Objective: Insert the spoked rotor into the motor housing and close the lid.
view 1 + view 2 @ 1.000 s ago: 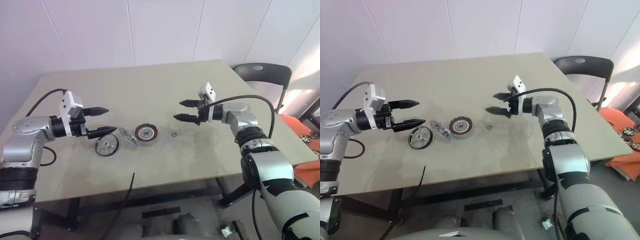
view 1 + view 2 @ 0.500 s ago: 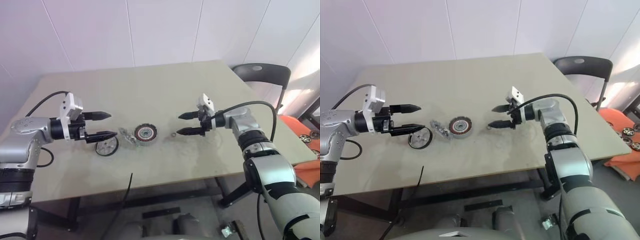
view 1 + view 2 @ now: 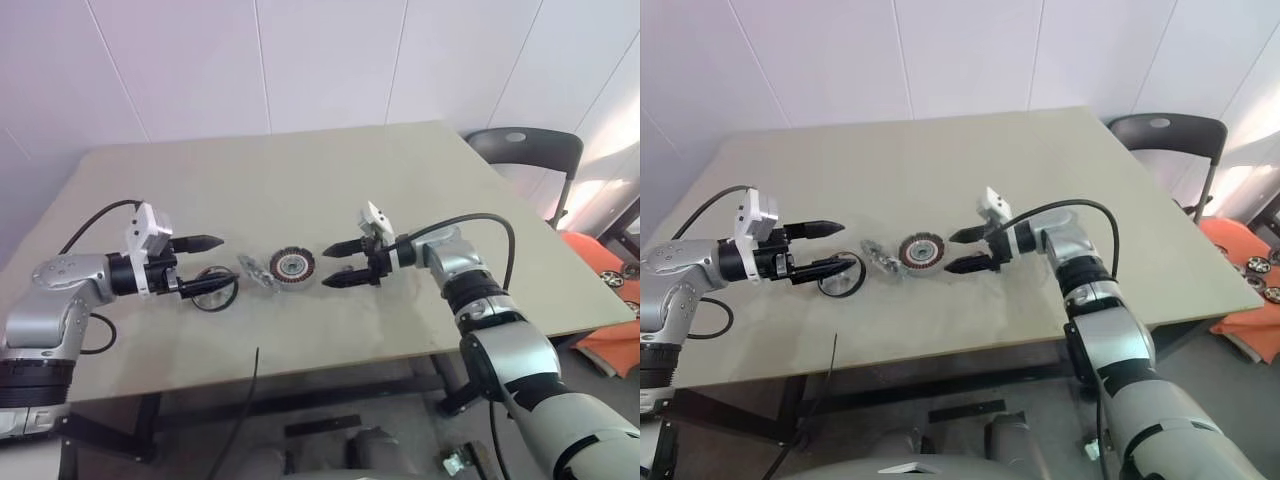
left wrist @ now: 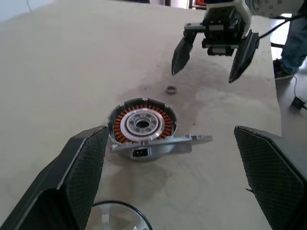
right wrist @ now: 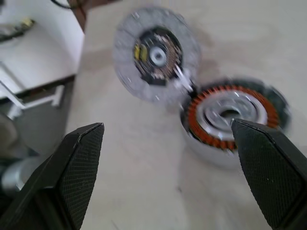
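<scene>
right gripper (image 3: 337,263) moved beside copper-wound round motor housing (image 3: 292,265) (fingers apart, empty) | left gripper (image 3: 216,264) spread

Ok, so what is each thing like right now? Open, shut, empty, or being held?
motor housing: open, nothing inside, flat on the table.
lid: off, right beside the housing.
spoked rotor: on the table by the left gripper's fingers, apparently not gripped.
left gripper: open, holding nothing.
right gripper: open, holding nothing, pointing at the housing.
small ring: lying loose on the table.
</scene>
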